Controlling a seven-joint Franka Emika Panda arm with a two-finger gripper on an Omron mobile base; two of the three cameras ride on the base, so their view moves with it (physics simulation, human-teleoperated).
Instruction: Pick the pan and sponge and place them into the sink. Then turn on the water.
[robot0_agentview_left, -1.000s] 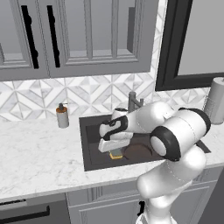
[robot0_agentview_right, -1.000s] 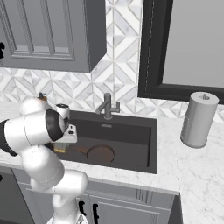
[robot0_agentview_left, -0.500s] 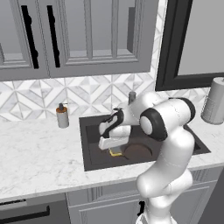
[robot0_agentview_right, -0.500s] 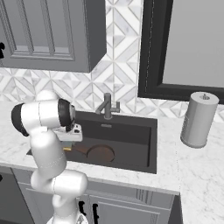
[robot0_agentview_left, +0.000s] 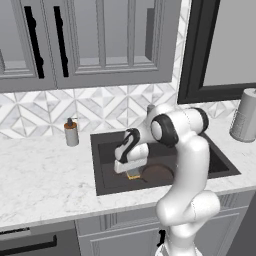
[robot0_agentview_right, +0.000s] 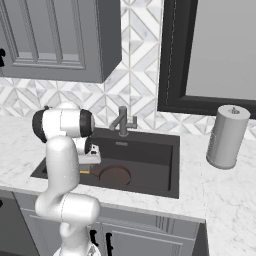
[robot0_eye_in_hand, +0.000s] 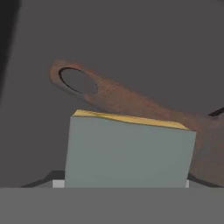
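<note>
Marble-patterned bench (robot0_agentview_left: 45, 185) beneath grey wall cabinets (robot0_agentview_left: 90, 40), backed by geometric white-and-grey tiles, with a dark-framed window (robot0_agentview_right: 215, 50) at the right. The white arm (robot0_agentview_left: 187, 150) rises in front of the bench and bends down and leftward into the sink (robot0_agentview_left: 105, 165), a dark rectangular basin recessed in the bench. At the basin's rear edge stands the grey metal faucet (robot0_agentview_right: 122, 121) with angled spout; no water is seen at it. A grey paper-towel roll (robot0_agentview_right: 227, 137) stands upright on the bench well to the right of the basin, and a small soap dispenser (robot0_agentview_left: 71, 133) stands on the bench just left of it. The pan (robot0_agentview_right: 115, 176) lies on the basin floor, round and dark brown; in the hand view its handle (robot0_eye_in_hand: 127, 100) runs diagonally across the floor, the hang hole toward the upper left. The hand (robot0_agentview_left: 131, 167) hangs low inside the basin at the pan's left side, over the handle. The sponge (robot0_eye_in_hand: 129, 151) sits directly at the hand, grey-green face toward the camera with a yellow layer along its far edge, in front of the pan handle; whether the hand is grasping the sponge or has released it cannot be told, since the fingertips are hidden.
</note>
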